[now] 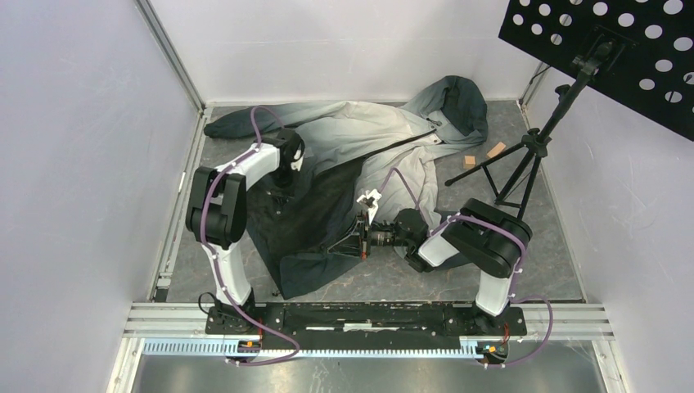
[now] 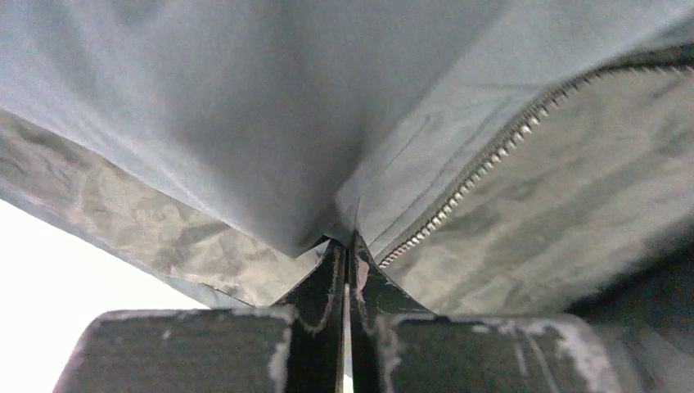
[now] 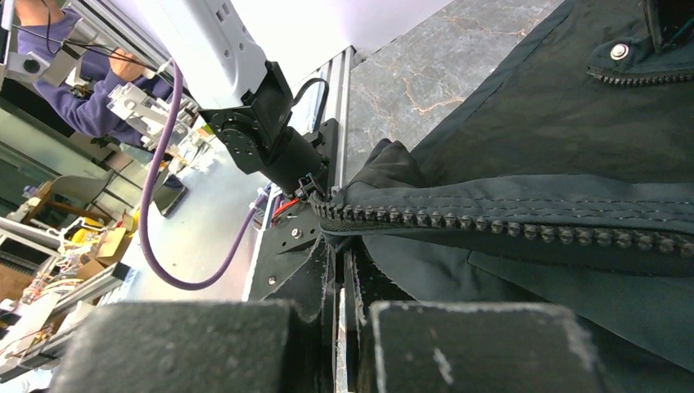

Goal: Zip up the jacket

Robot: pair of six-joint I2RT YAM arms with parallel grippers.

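Across the marbled surface [image 1: 491,274] your jacket [image 1: 368,131] lies spread and rumpled. Its hood [image 1: 458,98] sits at the far right, its dark hem points toward the arm bases, and dark lining [image 1: 319,217] shows where the front lies open.

Your left gripper [image 2: 347,246] has its jaws clenched on a fold of pale grey fabric just beside a row of zipper teeth [image 2: 479,176]. Your right gripper [image 3: 338,246] has its jaws clamped on the dark toothed edge [image 3: 491,223] at its bottom end, near the hem.

Expect the cloth to be light, soft and limp. It will likely sag, bunch and slide rather than hold a line, so you need tension between your two grips. The stitched tape beside the teeth looks stiffer and is probably your best place to hold, since the thin shell may creep out of the jaws. You cannot tell from these views whether the slider is seated.
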